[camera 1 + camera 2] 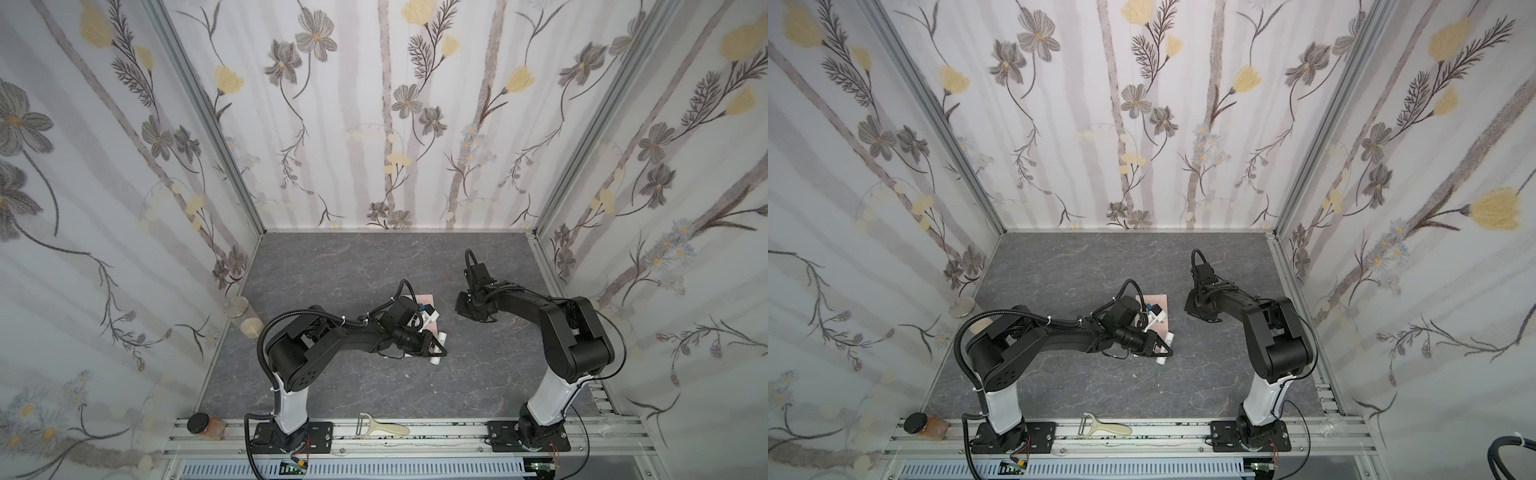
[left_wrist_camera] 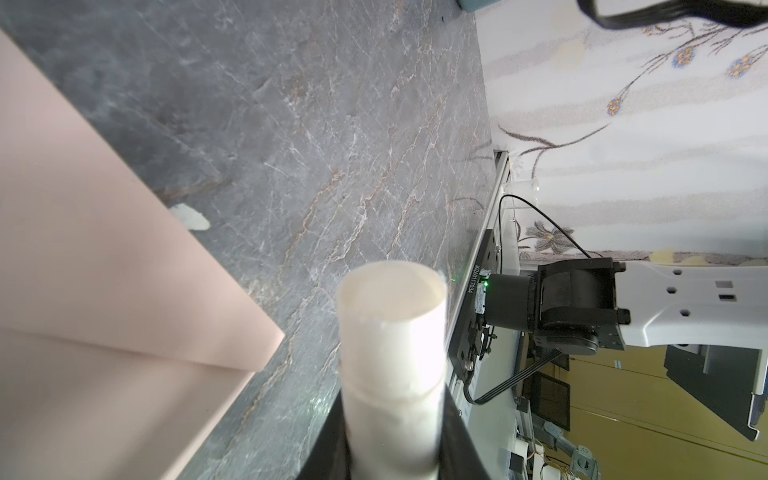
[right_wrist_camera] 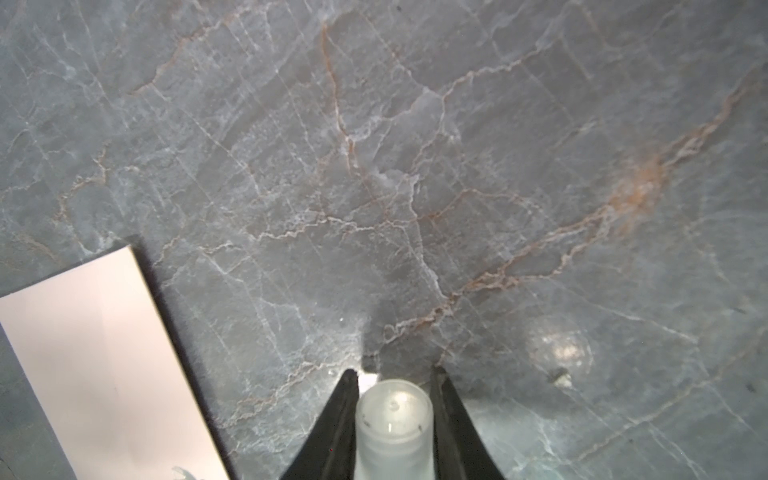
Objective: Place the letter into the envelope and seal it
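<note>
In both top views the envelope (image 1: 427, 300) lies flat near the table's (image 1: 332, 266) middle, under the left arm; the letter cannot be made out, likely already inside; in the left wrist view the left gripper (image 2: 392, 436) is clamped on a white glue tube (image 2: 390, 332), open end beside the envelope, presumably to coat the flap; in the right wrist view the right gripper (image 3: 395, 370) pinches the cap (image 3: 392, 415), held clear of the paper.

Grey marbled bench (image 1: 374, 257) open along the back and near front. Centre blocked: black left arm (image 1: 357, 332) reaches over pale pink paper envelope (image 1: 427, 300). Black right arm (image 1: 523, 303) stands apart; free lane between them.
</note>
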You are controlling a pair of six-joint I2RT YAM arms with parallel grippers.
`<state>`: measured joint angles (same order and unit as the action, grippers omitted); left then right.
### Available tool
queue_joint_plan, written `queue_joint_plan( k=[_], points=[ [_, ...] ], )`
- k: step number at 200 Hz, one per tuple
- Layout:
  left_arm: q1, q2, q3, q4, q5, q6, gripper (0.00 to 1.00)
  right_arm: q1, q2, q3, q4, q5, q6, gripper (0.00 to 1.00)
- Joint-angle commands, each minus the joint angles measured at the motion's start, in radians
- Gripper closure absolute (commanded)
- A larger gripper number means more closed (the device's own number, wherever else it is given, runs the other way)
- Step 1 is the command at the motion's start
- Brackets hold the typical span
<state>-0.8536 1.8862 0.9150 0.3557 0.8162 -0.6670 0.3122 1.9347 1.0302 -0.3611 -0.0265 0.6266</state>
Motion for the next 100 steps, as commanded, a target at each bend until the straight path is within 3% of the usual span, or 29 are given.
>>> queue_joint_plan(
  k=[1,100],
  points=[
    [0.002,0.025,0.026,0.049,0.024,-0.020,1.00,-0.001,-0.006,-0.001,0.007,0.014,-0.013,0.71],
    [0.002,0.146,0.104,0.158,0.071,-0.136,1.00,-0.002,-0.083,-0.001,-0.002,0.005,-0.013,0.71]
  ],
)
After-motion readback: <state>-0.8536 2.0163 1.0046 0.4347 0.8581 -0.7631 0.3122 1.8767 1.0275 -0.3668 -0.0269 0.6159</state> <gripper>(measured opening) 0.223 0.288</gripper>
